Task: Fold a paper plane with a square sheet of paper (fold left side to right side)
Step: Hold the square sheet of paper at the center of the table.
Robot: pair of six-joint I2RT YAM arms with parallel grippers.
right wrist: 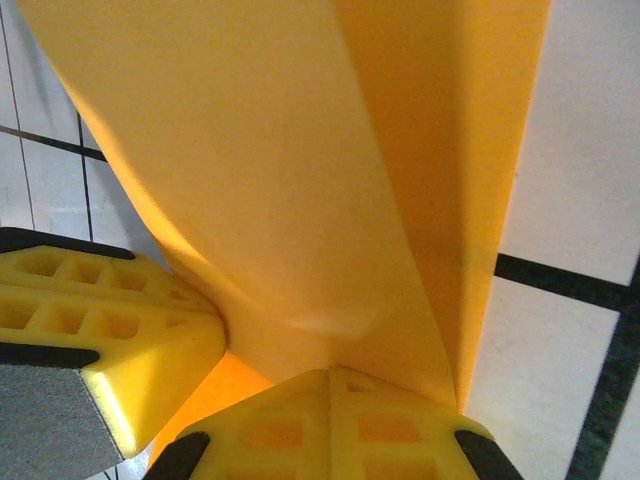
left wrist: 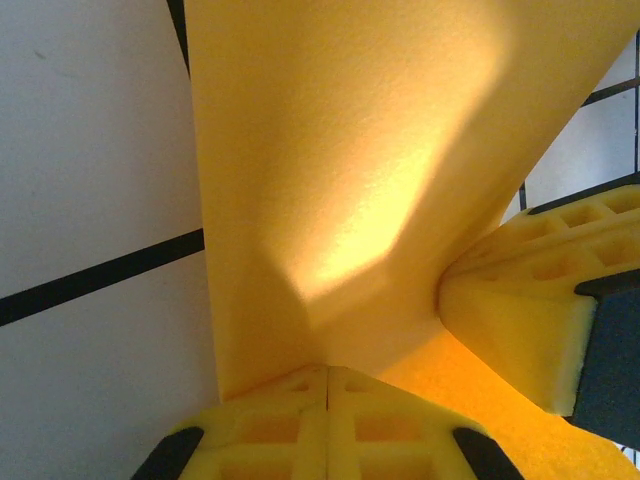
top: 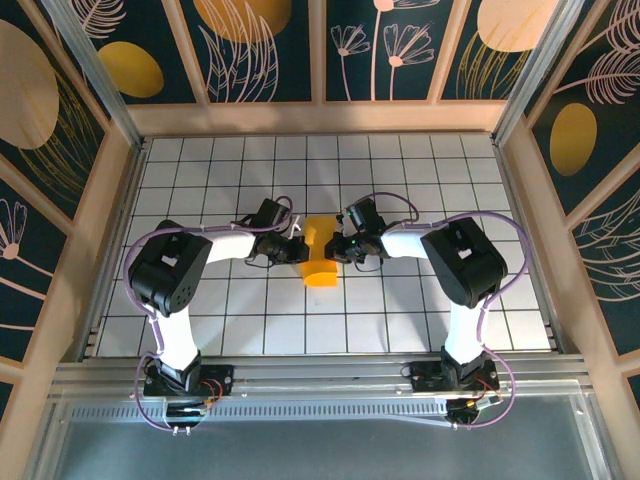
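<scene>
Paper cropped in wrist views; its shape unclear.

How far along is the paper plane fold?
Done: the orange paper is folded into a narrow, layered strip. In hand: left gripper and right gripper both pinch it, fingers shut, from opposite sides. Left: no pointed plane shape visible yet; final creases and release remain.

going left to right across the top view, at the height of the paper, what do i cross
The left arm's elbow → left fingers → folded orange-yellow paper, pinched from both sides → right fingers → right arm's elbow.
</scene>
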